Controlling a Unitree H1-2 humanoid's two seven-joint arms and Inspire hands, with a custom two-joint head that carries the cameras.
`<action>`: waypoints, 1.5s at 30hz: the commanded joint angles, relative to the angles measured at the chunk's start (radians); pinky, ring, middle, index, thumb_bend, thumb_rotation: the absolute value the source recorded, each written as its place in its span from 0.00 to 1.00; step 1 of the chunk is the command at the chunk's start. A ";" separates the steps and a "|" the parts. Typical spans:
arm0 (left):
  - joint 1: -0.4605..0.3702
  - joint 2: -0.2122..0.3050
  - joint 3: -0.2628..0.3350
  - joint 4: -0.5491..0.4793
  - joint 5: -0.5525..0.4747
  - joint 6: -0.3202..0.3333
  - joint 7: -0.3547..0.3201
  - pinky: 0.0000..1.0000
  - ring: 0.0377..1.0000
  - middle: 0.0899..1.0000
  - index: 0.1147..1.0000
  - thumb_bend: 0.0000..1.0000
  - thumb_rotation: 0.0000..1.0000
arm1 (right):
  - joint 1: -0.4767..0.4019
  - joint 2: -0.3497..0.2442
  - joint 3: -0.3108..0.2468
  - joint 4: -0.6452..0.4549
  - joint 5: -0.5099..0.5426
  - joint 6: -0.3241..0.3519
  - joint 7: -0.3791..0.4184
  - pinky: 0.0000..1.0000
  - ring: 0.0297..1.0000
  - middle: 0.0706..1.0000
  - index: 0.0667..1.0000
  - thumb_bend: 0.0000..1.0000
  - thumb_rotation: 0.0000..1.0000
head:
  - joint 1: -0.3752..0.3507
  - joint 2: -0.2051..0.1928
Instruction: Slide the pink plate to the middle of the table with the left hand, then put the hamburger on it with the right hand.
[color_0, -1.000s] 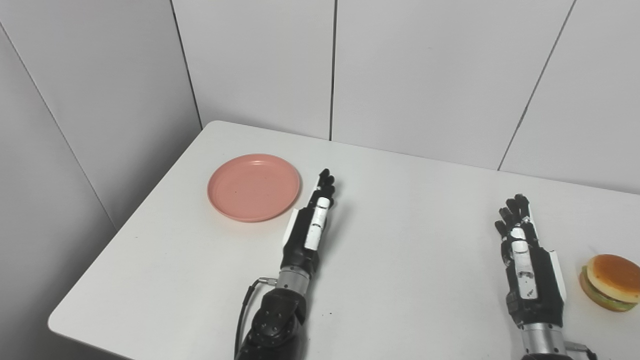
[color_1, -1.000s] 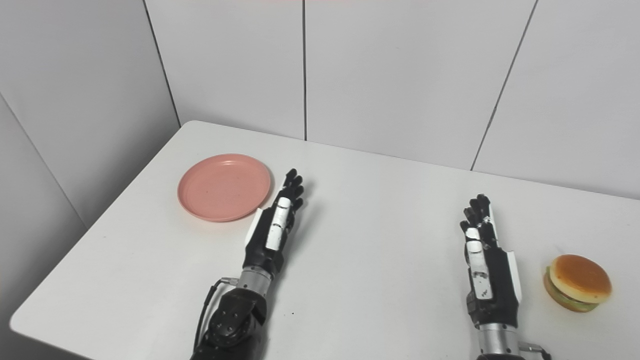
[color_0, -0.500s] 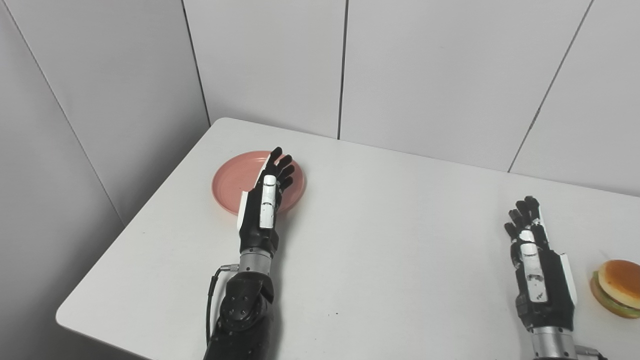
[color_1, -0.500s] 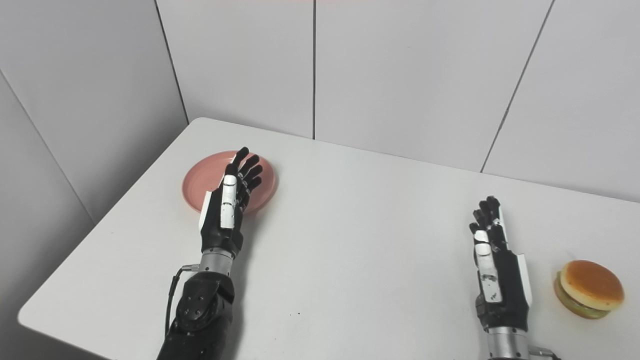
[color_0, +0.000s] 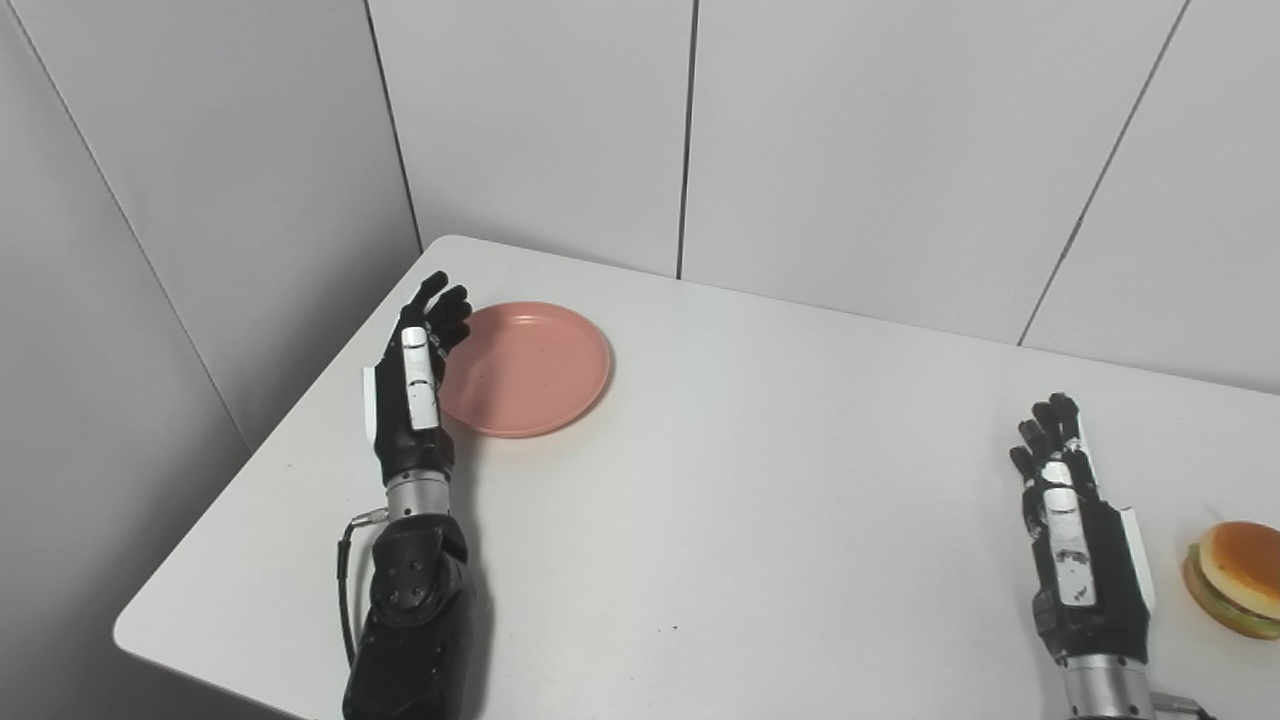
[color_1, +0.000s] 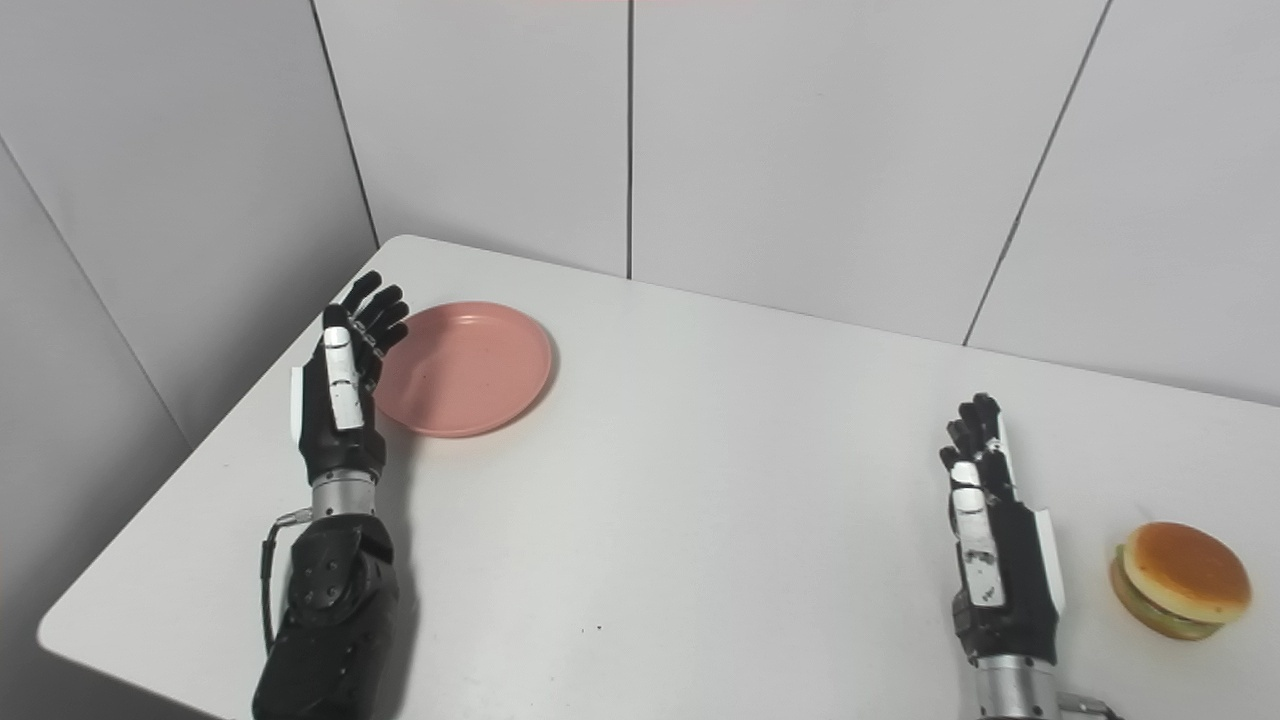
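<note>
Crossing over the pink plate (color_0: 525, 368) from its right side, the left robot hand (color_0: 412, 390) now stands at the plate's left edge, on the side away from the tabletop's middle. It is held edge-on with fingers spread and straight, holding nothing; its fingertips overlap the plate's left rim in both views, though actual contact cannot be told. The plate itself has not shifted on the tabletop (color_0: 760, 480); it lies in the far left corner area, immediately right of the left robot hand.

The right robot hand (color_1: 990, 540) has barely moved: it waits upright near the front right of the tabletop, fingers extended and apart, empty. The hamburger (color_1: 1180, 580) sits just to the right of that hand, apart from it and untouched.

As for progress, neither step looks done. The plate is not yet at the middle, and the left robot hand appears only to have reached a position from which a rightward push could begin. Left to do: slide the plate to the centre, then have the right robot hand take up the hamburger and set it on the plate.
</note>
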 joint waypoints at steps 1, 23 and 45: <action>-0.038 0.025 0.016 -0.007 -0.011 -0.055 0.019 0.81 0.77 0.74 0.69 0.73 1.00 | 0.090 -0.010 -0.007 0.092 -0.002 -0.014 0.006 1.00 1.00 1.00 1.00 0.56 0.87 | 0.000 0.002; -0.095 0.128 0.088 0.252 -0.065 -0.104 0.053 0.84 0.82 0.80 0.78 0.70 1.00 | 0.099 -0.016 -0.001 0.083 -0.004 -0.013 0.021 1.00 1.00 1.00 1.00 0.56 0.87 | -0.004 0.006; -0.076 0.116 -0.050 0.196 -0.063 0.127 -0.005 0.89 0.89 0.88 0.86 0.68 1.00 | 0.104 -0.008 -0.003 0.065 -0.003 -0.010 0.011 1.00 1.00 1.00 1.00 0.56 0.86 | -0.012 0.014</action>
